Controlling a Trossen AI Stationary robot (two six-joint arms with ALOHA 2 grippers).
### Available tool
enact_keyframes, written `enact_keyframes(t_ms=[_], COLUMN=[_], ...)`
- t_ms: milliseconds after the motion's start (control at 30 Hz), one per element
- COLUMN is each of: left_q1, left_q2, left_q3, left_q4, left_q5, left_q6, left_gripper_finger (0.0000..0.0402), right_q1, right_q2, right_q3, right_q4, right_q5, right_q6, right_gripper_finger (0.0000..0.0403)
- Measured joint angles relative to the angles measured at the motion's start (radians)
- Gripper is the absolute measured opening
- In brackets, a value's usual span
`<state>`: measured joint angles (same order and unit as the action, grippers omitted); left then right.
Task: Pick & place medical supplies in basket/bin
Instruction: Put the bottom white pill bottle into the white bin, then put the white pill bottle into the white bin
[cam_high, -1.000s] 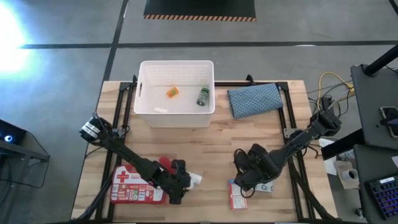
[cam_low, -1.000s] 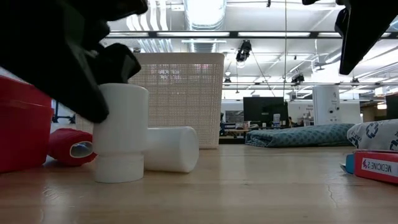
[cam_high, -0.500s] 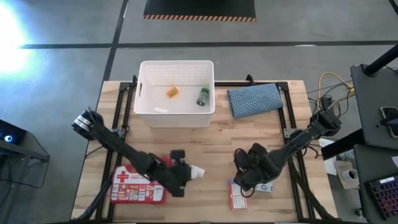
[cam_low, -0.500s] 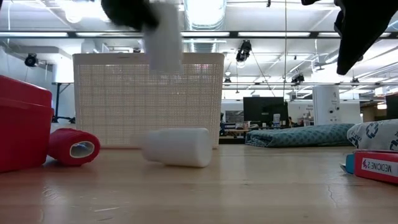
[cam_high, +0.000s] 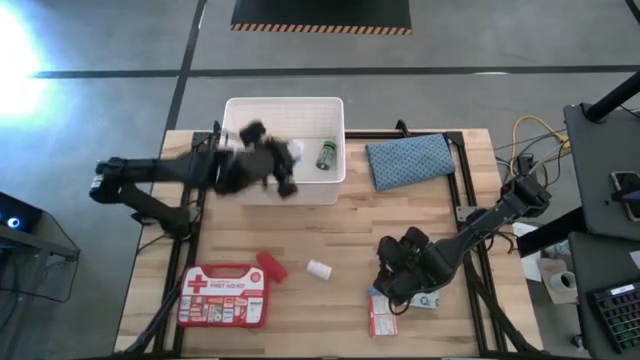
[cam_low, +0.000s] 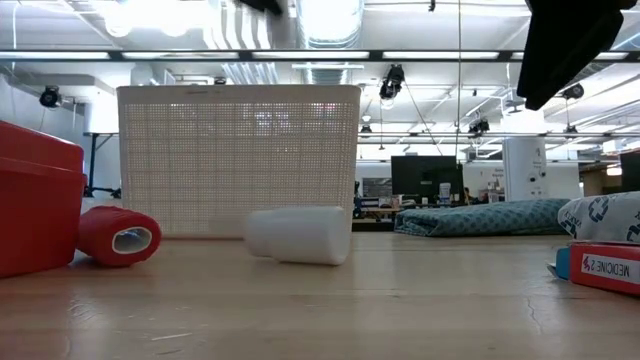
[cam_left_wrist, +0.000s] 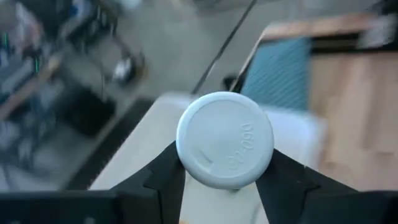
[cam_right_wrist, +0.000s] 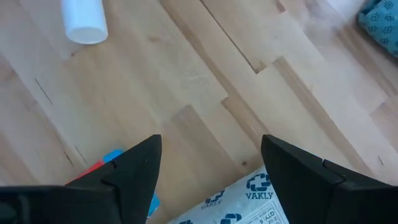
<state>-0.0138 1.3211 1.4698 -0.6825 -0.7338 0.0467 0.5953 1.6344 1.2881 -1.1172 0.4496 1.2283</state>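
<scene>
My left gripper (cam_high: 287, 160) hangs over the white bin (cam_high: 240, 110), shut on a white bottle (cam_high: 292, 150). A green bottle (cam_high: 326, 155) lies inside the bin. The red first-aid case (cam_high: 222, 297), a red roll (cam_high: 270, 268) and a small white container (cam_high: 319, 269) lie on the table's near half. My right gripper (cam_high: 386, 278) is open above the table, beside the grey wipes pack (cam_right_wrist: 242, 200) and the red-white box (cam_high: 381, 316). My left gripper pinches the white bottle between its two fingers (cam_left_wrist: 165, 171), one on each side of the bottle's body just behind its round white end (cam_left_wrist: 225, 140). The bottle is lifted clear above the bin. The arm reaches in from the table's left.
The blue-grey cloth pouch (cam_high: 408, 160) lies to the right of the bin at the far edge. In the low view the bin's wall (cam_low: 238, 160) stands behind the lying white container (cam_low: 298, 235) and the red roll (cam_low: 118, 235). Bare wood lies mid-table.
My left gripper, shut on the white bottle that stood next to the first-aid case, has lifted it off the table and swung it up toward the far edge until it is over the bin. The lying white container has rolled a little. My right arm has kept still.
</scene>
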Motion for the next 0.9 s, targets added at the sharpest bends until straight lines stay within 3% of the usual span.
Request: enact_keyframes(t_ms=[167,300,400,533,733,900], left_q1=[0.254,0.275,0.223,0.141,-0.062,-0.295], left_q2=[-0.031,-0.064,-0.104,-0.156,-0.227,-0.257], left_q3=[-0.063,-0.064,-0.064,-0.064,-0.07,-0.121], left_q4=[-0.008,-0.025,-0.045,-0.115,-0.219,-0.219], left_q5=[0.275,0.336,0.339,0.34,0.33,0.11], left_q6=[-0.107,-0.135,-0.132,-0.136,-0.387,-0.49], left_gripper_finger=[0.0216,0.028,0.0309,0.0319,0.032,0.032], right_q1=[0.001,0.003,0.002,-0.01,-0.067,-0.106], right_q2=[0.0,0.0,0.009,0.059,0.174,0.27], right_q3=[0.0,0.0,0.0,0.001,0.0,0.02], right_q4=[0.007,0.075,0.239,0.431,0.575,0.638], right_q5=[-0.001,-0.002,-0.005,0.02,0.022,0.026], right_q6=[0.049,0.035,-0.112,-0.342,-0.445,-0.531], right_gripper_finger=[0.0265,0.0265,0.0265,0.0265,0.0265,0.0267])
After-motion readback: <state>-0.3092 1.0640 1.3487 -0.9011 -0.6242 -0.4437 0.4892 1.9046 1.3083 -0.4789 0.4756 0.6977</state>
